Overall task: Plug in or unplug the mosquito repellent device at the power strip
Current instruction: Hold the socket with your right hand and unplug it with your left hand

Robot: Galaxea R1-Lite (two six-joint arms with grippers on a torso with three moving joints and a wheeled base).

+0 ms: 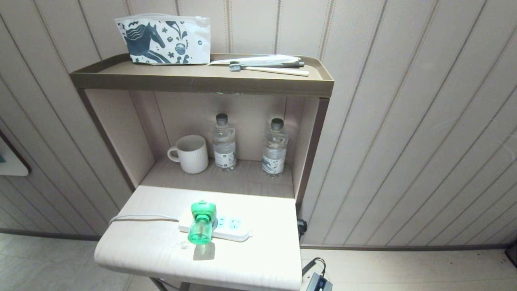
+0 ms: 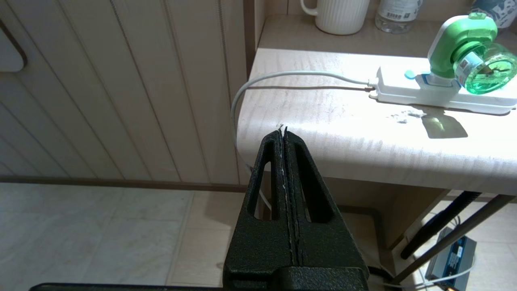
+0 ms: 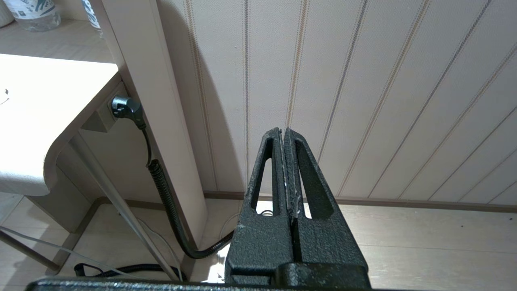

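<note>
the left pincer [image 2: 284, 131] hangs low beside the near left edge of the counter [image 2: 323, 133], pointing toward it at about counter-top height, its two black fingers pressed flat together and grasping nothing. the right pincer [image 3: 282, 131] sits off the counter's right side, aimed at the panelled wall above the floor, likewise clenched and empty. neither arm shows in the head view.

the mosquito repellent device [image 1: 202, 222] is plugged into the power strip [image 1: 232, 230], which lies across the middle of the pale counter. its green head sits in a socket near the cord end of the strip, and the translucent bottle juts out toward the counter's front edge. a small label rings the bottle's neck, but its writing is too small to read. the strip's white cord [image 1: 141, 218] runs off over the left edge.

behind, on the lower shelf, a ribbed white mug [image 1: 190, 153] stands beside two clear water bottles [image 1: 224, 142] whose labels cannot be read. on the top shelf a pouch [image 1: 161, 38] printed with a dark horse leans on the wall, next to a toothbrush [image 1: 268, 69].
</note>
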